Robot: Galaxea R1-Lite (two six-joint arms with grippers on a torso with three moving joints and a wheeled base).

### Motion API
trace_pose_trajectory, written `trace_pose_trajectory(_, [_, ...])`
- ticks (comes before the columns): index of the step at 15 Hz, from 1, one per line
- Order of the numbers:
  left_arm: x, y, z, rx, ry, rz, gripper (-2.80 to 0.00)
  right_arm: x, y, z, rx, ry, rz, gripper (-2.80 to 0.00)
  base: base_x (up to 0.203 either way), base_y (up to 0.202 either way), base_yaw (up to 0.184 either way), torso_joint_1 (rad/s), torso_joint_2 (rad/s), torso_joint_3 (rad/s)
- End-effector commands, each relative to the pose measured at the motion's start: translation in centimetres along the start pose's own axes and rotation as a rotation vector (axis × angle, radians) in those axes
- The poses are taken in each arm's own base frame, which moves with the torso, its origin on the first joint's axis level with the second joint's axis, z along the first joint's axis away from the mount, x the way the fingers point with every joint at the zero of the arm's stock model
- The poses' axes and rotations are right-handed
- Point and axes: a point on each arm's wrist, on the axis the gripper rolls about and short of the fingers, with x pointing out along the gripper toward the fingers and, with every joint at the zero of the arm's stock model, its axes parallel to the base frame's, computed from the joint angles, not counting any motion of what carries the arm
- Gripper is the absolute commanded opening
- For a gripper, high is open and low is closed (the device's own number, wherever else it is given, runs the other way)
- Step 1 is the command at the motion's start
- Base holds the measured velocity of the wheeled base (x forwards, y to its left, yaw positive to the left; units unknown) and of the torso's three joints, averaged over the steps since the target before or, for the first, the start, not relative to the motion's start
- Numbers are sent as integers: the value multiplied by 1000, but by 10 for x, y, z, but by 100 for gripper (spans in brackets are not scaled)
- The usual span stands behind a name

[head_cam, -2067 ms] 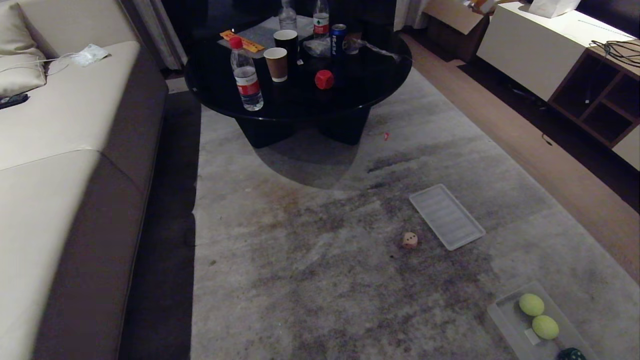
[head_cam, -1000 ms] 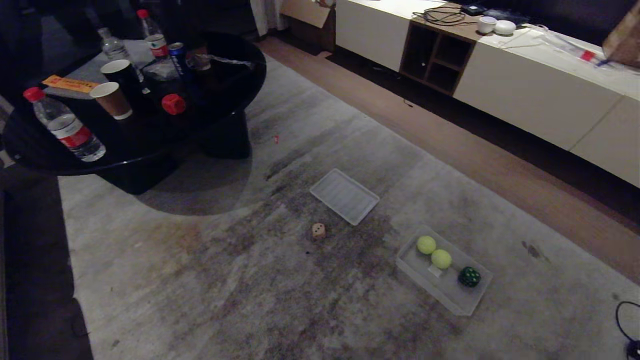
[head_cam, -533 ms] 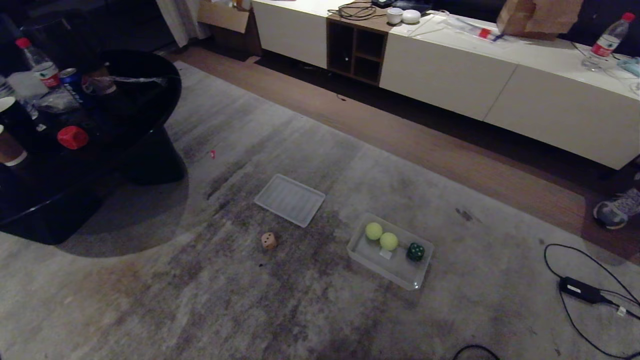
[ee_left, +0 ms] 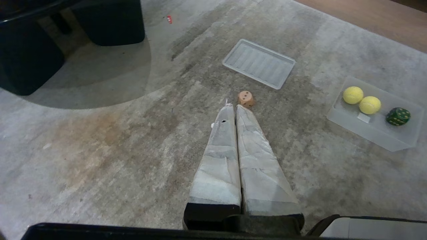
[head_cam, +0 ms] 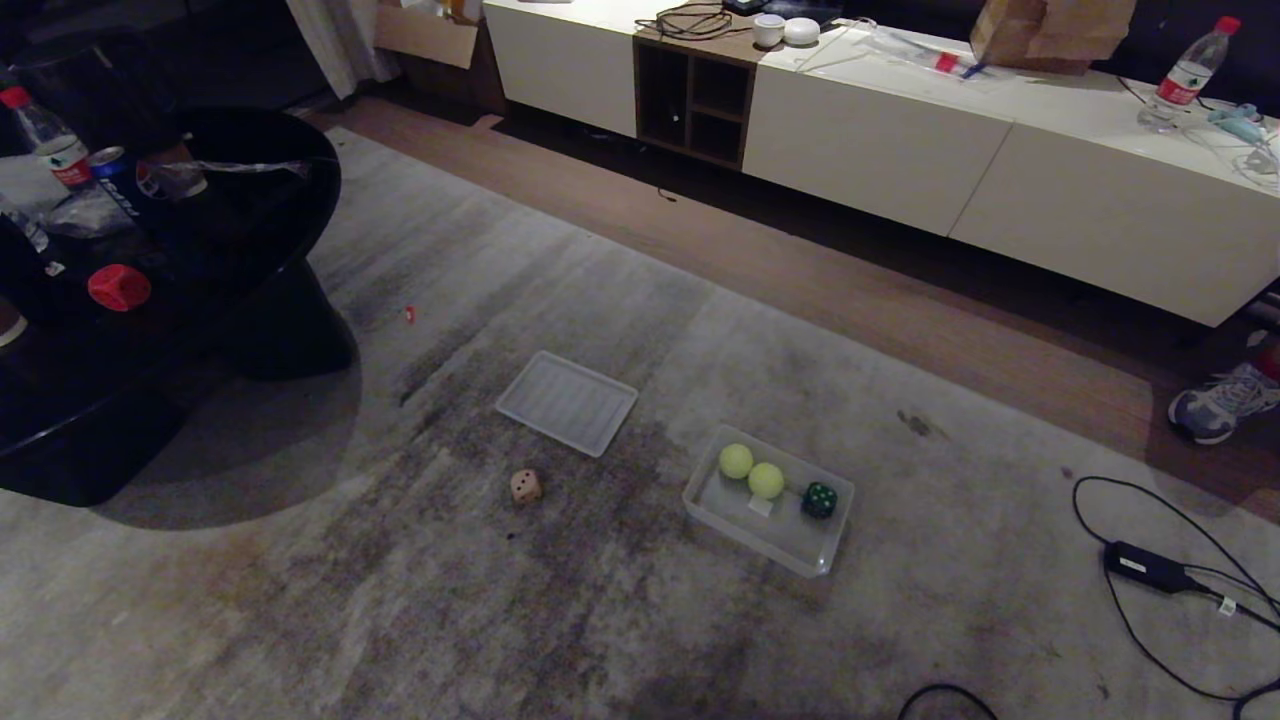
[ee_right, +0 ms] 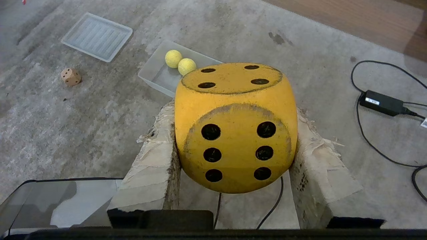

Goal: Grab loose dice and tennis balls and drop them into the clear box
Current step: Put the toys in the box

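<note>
- Dice first: my right gripper (ee_right: 233,133) is clamped on the yellow die (ee_right: 235,126), one padded finger pressed against each side; a four-pip face is up and a six-pip face is toward my wrist camera.
- My left gripper (ee_left: 233,106) has its taped fingers pressed together with nothing between them; it hangs above the rug (head_cam: 560,600), fingertips toward the pinkish-tan die (ee_left: 246,98).
- Neither arm appears in my head view.
- On the rug in the head view, the pinkish-tan die (head_cam: 526,486) lies loose, well apart from the clear box (head_cam: 745,520), at about 9 o'clock from it.
- The clear box holds two tennis balls (head_cam: 751,471), touching each other, and the dark green die (head_cam: 819,500) just beside them at about 4 o'clock.
- A flat ribbed clear lid (head_cam: 567,402) lies on the rug at about 1 o'clock from the pinkish-tan die, close to it but apart.
- A red die (head_cam: 119,287) sits on the black round table (head_cam: 250,230) at about 10 o'clock in the head view, among bottles and a can.
- A long white cabinet (head_cam: 1000,150) runs across 12 to 2 o'clock.
- A black power adapter (head_cam: 1145,565) with its cable lies at 4 o'clock.
- A person's grey shoe (head_cam: 1215,410) stands on the wood floor at 3 o'clock.
</note>
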Motion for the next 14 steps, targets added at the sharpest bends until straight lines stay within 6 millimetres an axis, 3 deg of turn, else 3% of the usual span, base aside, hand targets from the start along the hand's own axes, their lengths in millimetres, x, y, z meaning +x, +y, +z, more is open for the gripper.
trace_pose_trajectory(1, [0, 0, 0, 1, 1, -1, -280, 0, 0, 0, 1, 3, 0, -280, 0, 0, 0, 0, 0, 0])
trace_pose_trajectory(7, [0, 0, 0, -5, 1, 0, -280, 0, 0, 0, 1, 3, 0, -280, 0, 0, 0, 1, 0, -11])
trace_pose_trajectory(14, [0, 0, 0, -5, 1, 0, -280, 0, 0, 0, 1, 3, 0, -280, 0, 0, 0, 4, 1, -187])
